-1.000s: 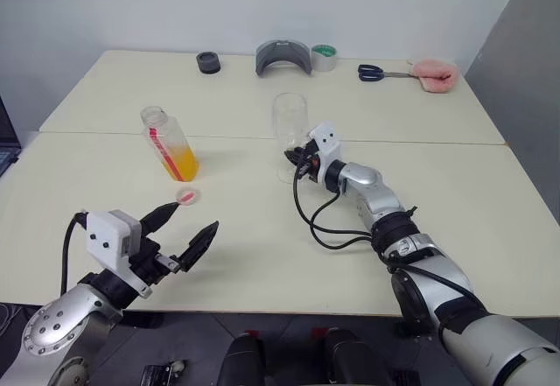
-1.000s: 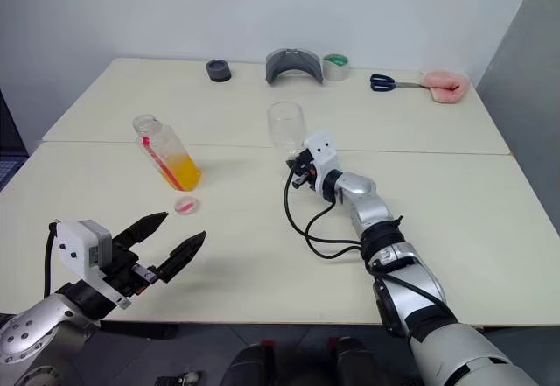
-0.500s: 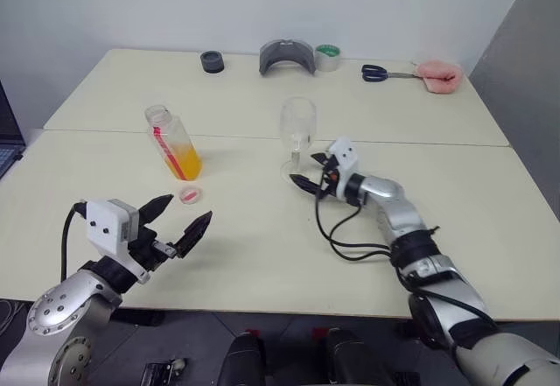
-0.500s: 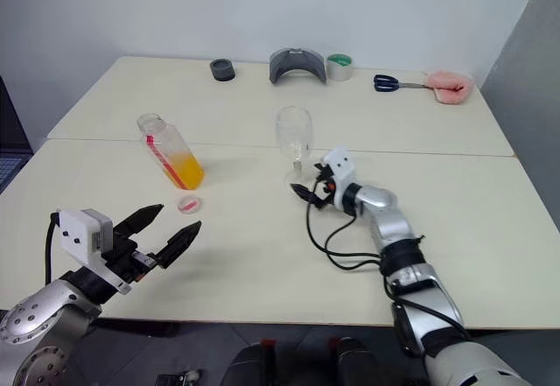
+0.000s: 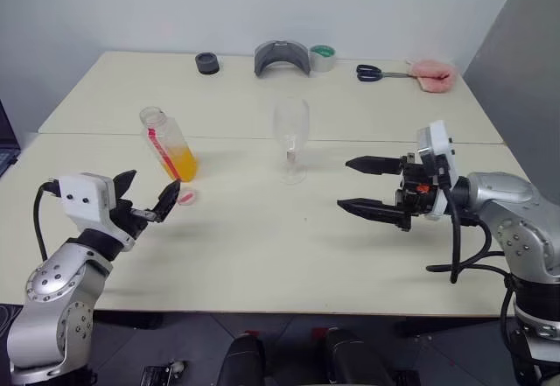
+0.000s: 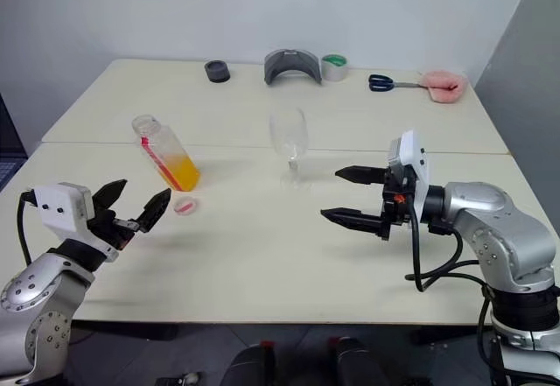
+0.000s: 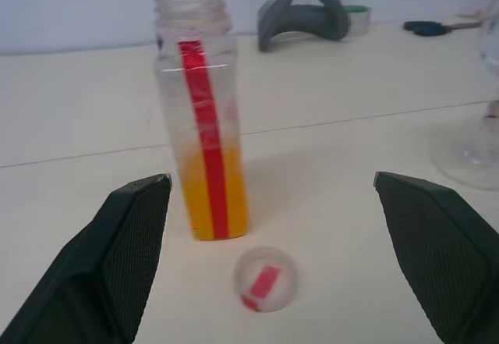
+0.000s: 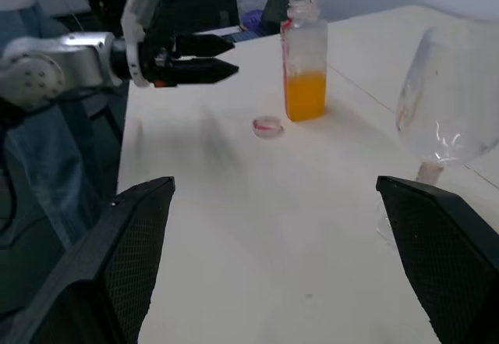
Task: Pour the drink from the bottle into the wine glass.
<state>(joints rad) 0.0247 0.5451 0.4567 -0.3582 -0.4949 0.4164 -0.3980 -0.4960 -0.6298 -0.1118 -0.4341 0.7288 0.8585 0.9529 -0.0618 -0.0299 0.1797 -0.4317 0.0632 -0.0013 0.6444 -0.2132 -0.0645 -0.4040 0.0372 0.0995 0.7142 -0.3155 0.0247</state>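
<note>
Standing uncapped on cream desk [image 5: 262, 246]: small clear plastic bottle [image 5: 168, 144] with red stripe, orange drink [image 5: 180, 162] filling lower part. Tall clear stemmed wine glass [image 5: 290, 139] empty, well right of it. Round red-white cap [image 5: 185, 197] near bottle base. Risk: clumsy grab tips open bottle, spilling drink. Left claw [image 5: 144, 198] spread wide, empty, near bottle. Right claw [image 5: 356, 185] spread wide, empty, beside glass, touching nothing.
</note>
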